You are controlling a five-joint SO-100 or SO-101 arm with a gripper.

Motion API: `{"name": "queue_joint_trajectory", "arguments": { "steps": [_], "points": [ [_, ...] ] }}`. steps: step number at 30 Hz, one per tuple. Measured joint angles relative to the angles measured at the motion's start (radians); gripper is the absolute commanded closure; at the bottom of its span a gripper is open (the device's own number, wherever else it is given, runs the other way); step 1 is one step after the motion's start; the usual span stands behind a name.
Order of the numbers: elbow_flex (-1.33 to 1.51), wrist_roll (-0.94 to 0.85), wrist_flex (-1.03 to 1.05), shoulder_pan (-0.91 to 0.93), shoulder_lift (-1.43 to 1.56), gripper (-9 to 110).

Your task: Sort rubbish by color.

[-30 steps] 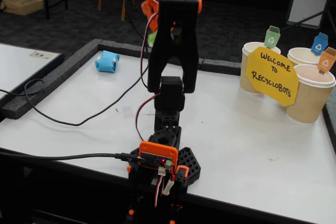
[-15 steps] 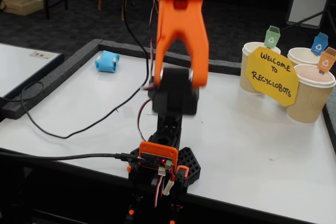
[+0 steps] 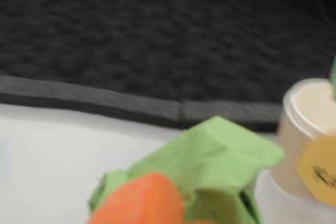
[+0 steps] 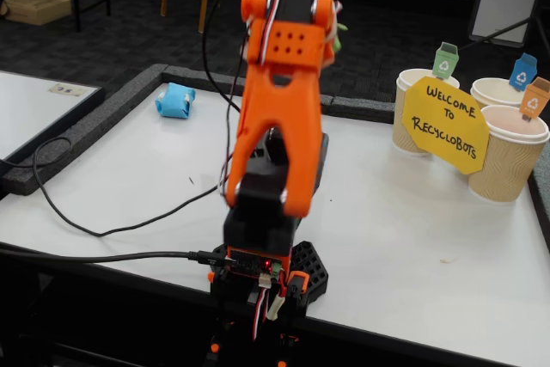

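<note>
In the wrist view my gripper is shut on a light green crumpled paper wad, held above the white table; one orange finger shows in front of the wad. In the fixed view the arm is raised and leans toward the camera, hiding the gripper; only a sliver of the green wad peeks out at the top. A light blue wad lies at the table's far left.
Three paper cups stand at the right: one with a green tag, one with a blue tag, one with an orange tag, behind a yellow sign. A black cable crosses the left of the table. A dark foam border edges it.
The arm has folded back toward the camera and turned, its orange link now in front. The blue wad and cups have not moved.
</note>
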Motion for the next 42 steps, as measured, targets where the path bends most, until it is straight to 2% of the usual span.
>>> {"name": "queue_joint_trajectory", "arguments": {
  "steps": [9,15,23,32,37,42],
  "points": [
    [0.121,0.172,-0.097,0.201,0.029,101],
    [0.229,0.236,-0.179,0.342,0.029,101],
    [0.236,0.293,-0.244,0.494,0.029,101],
    [0.236,0.299,-0.258,0.518,0.029,101],
    [0.232,0.299,-0.299,0.474,0.025,101],
    [0.115,0.299,-0.38,0.428,-0.135,101]
  ]
}}
